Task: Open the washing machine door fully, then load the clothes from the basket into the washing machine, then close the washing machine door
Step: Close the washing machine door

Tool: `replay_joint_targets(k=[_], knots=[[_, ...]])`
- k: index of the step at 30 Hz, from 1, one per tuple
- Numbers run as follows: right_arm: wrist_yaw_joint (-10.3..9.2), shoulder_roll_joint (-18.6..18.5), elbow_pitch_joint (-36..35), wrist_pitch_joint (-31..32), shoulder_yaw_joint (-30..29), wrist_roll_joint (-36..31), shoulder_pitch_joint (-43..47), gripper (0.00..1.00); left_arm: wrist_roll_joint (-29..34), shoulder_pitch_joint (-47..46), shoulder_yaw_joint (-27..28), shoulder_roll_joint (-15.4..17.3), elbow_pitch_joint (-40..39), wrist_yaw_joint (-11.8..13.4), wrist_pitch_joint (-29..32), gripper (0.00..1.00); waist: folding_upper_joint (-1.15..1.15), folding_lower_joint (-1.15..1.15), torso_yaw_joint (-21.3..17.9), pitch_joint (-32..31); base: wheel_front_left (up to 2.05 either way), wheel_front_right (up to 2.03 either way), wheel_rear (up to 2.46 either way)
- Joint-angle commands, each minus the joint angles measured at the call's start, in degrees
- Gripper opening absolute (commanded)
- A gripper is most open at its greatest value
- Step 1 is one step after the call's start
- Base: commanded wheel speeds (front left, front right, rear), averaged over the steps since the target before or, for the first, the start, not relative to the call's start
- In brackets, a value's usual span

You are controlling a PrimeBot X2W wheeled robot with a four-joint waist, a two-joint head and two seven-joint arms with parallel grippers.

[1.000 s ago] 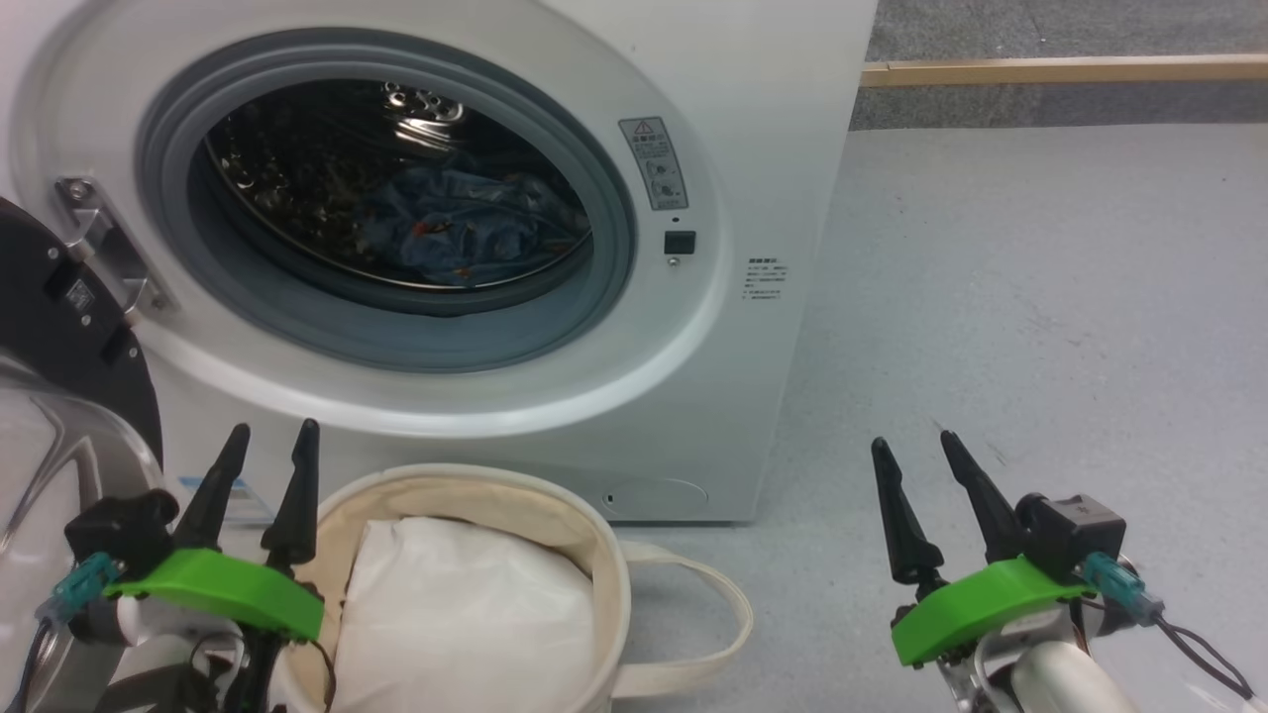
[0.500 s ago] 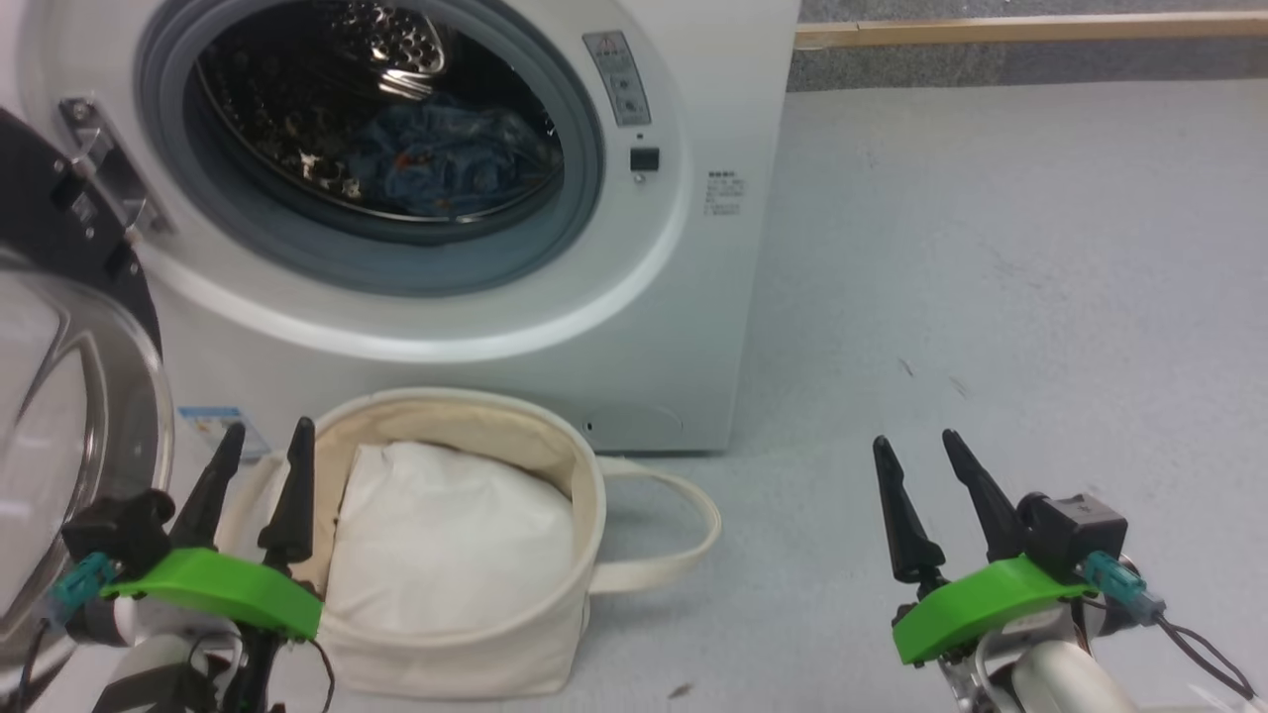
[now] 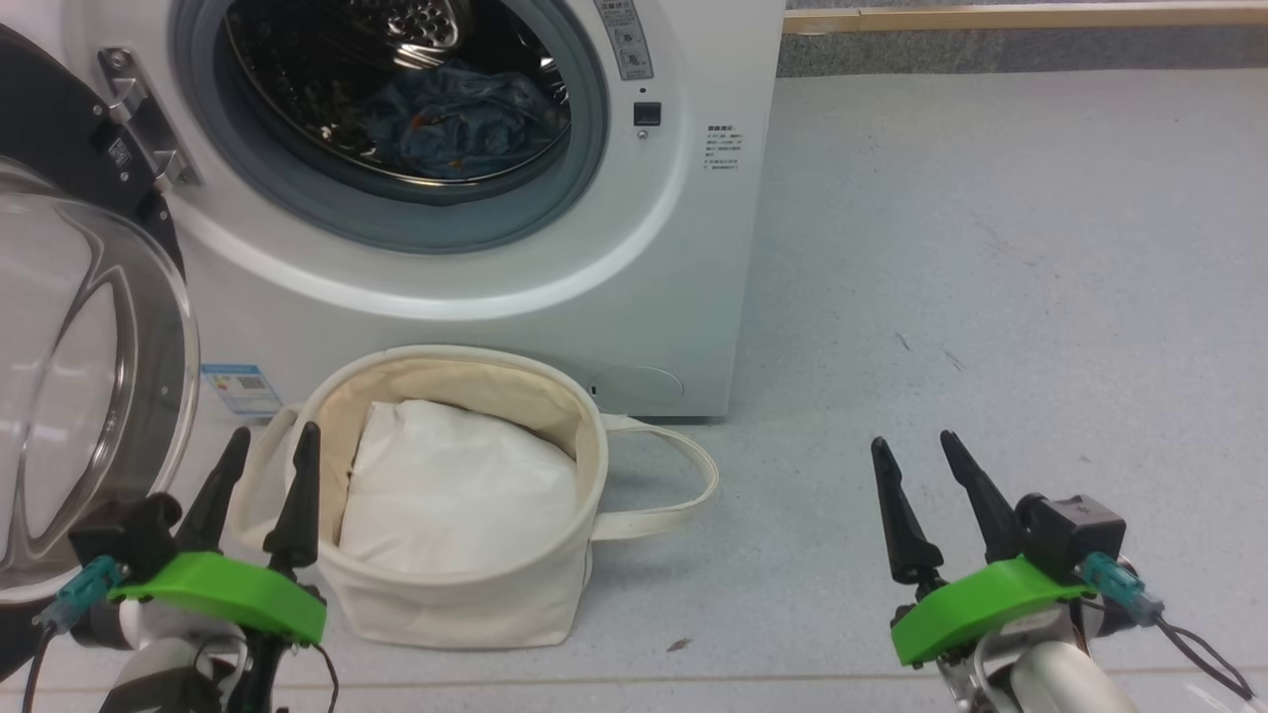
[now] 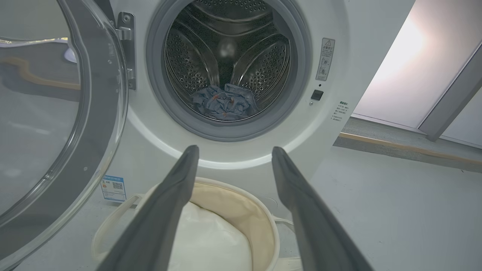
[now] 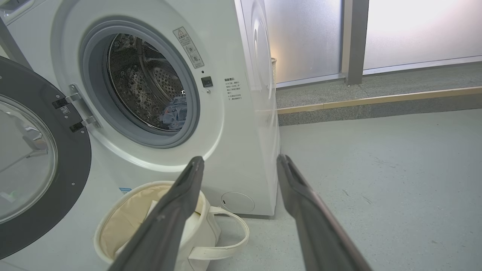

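Washer open, drum loaded, basket at its foot.
The clothes (image 3: 466, 124) lie in the drum of the washing machine (image 3: 693, 248), whose door (image 3: 50, 119) hangs wide on the left. The basket (image 3: 466, 604) touches the machine's base and holds white padding (image 3: 456, 495). The left hand (image 3: 275, 431) and right hand (image 3: 912, 440) are spread and empty. The floor (image 3: 991, 248) extends rightward.

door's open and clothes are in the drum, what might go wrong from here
The basket stands beside the open washing machine door; swinging the door shut might knock it.
The clothes lie low, close to the grey gasket; a trailing edge could get pinched.
The white padding in the basket might be mistaken for laundry.
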Motion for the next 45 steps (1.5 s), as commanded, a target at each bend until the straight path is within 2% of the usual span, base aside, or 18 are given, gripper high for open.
replay_joint_targets(k=[1, 16, 22, 27, 45], knots=[[0.02, -0.08, -1.79, -0.44, 1.04, 0.46, -1.55, 1.0, 0.57, -1.73, 2.15, 1.51, -1.78, -0.33, -0.68, 1.0, 0.0, -0.01, 0.14, -0.11, 0.0, 0.0, 0.0], [0.02, -0.36, -1.6, -0.44, 1.15, 0.72, -1.29, 1.0, 1.8, -1.94, 1.24, 1.85, 0.24, -0.33, -0.68, 1.0, 0.0, -0.01, 3.49, -0.64, 0.0, 0.0, 0.0], [0.02, -0.25, -1.56, -0.44, 1.19, 0.84, -1.15, 1.0, 4.56, -1.65, 1.09, 1.82, 1.16, 0.35, -0.68, 1.0, 0.0, -0.01, 6.5, -1.16, 0.0, 0.0, 0.0], [0.02, -0.27, -1.35, -0.44, 1.21, 0.96, -0.93, 1.0, 7.16, -1.24, 2.26, 1.22, -1.11, 2.09, -0.68, 1.0, 0.0, -0.01, 10.0, -1.7, 0.0, 0.0, 0.0], [0.02, 0.59, -0.2, -0.44, 2.85, 2.32, 0.1, 1.0, 11.39, 2.84, 5.97, 0.6, -4.48, 4.08, -0.68, 1.0, 0.0, -0.01, 25.7, -4.13, 0.0, 0.0, 0.0]])
